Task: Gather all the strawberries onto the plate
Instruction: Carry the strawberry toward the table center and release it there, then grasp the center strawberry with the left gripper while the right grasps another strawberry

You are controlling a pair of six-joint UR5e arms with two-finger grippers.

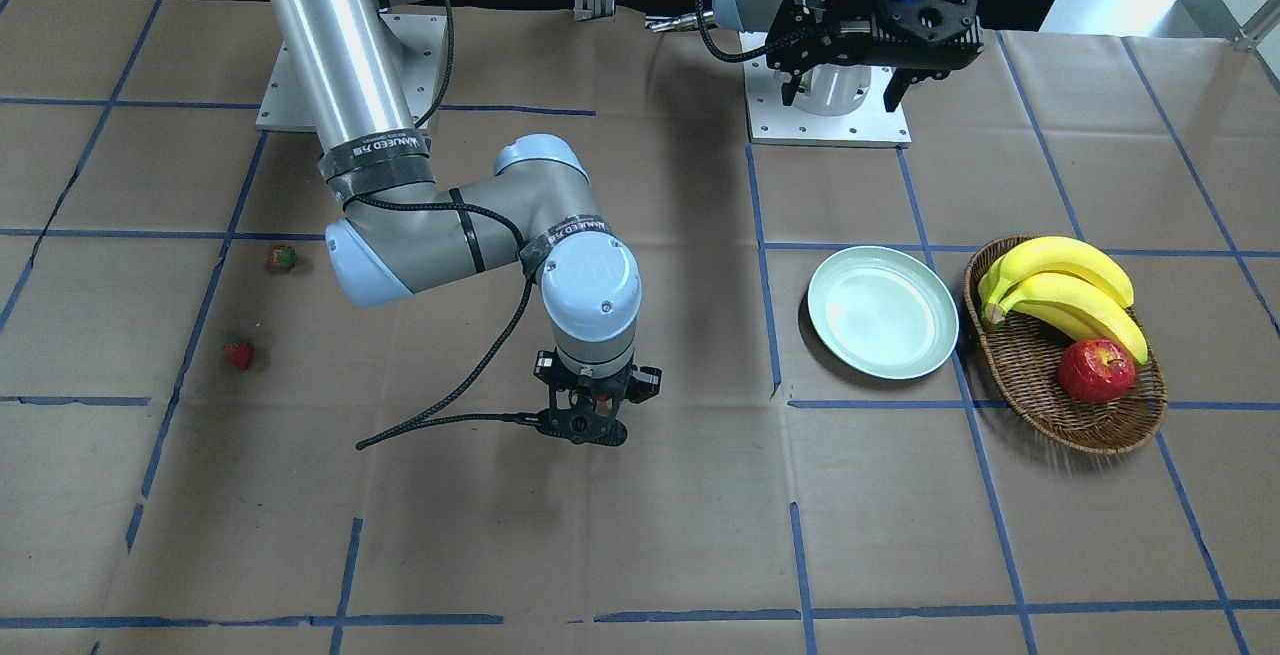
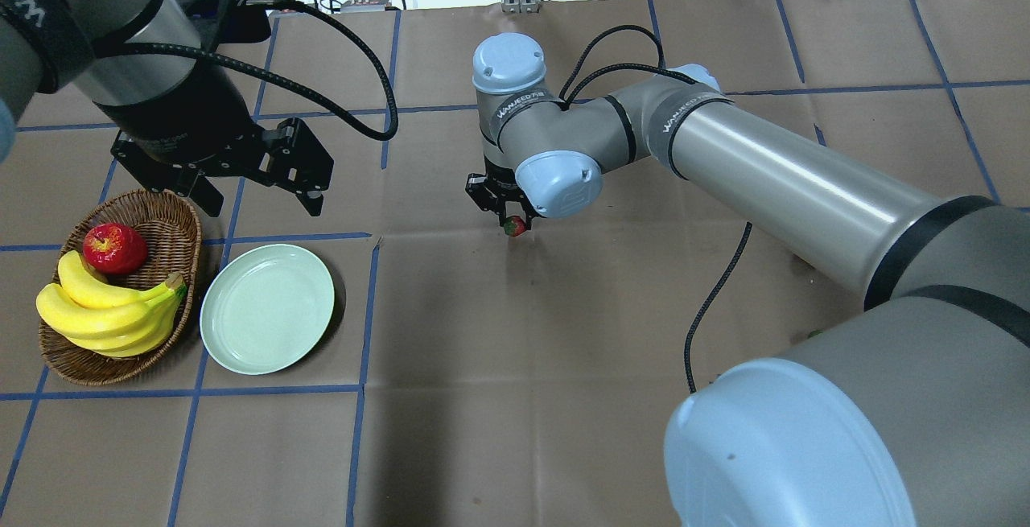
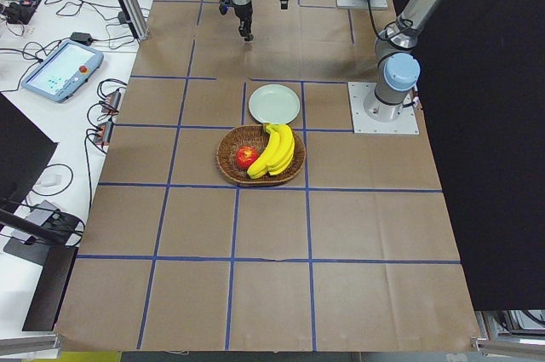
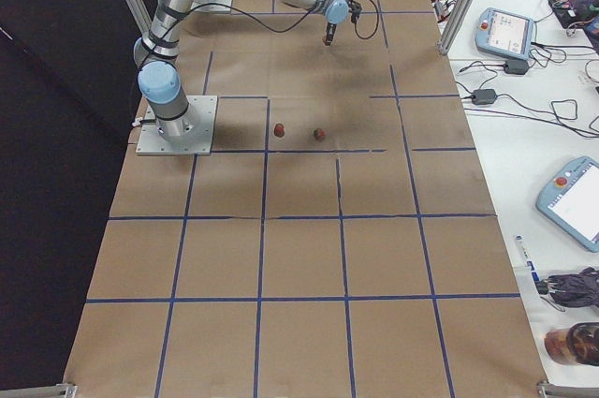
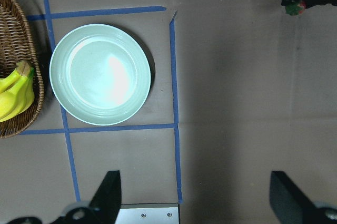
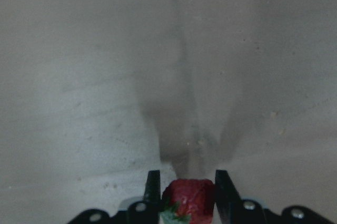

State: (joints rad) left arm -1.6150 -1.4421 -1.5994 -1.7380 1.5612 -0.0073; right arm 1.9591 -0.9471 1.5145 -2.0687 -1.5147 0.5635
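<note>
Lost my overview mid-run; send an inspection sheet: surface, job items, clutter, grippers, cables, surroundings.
Surface: table covered in brown paper with a blue tape grid.
Job's things: plate empty; one strawberry in the right gripper; two strawberries loose on the table.
Clutter: basket holding bananas and an apple, beside the plate.
Grippers: right gripper opening around the strawberry; left gripper open, empty.
Cables: black cable hanging from the right wrist.
Surroundings: control tablets beside the table.

- The plate [image 2: 267, 308] is smooth and glossy (light reflects on it).
- The basket [image 2: 179, 220] is rough woven wicker.
- The table cover [image 2: 515, 366] is matt brown paper.
- The right arm [image 2: 788, 189] has a shiny metal tube.
- The strawberry [image 6: 188, 196] has matt red skin.
</note>
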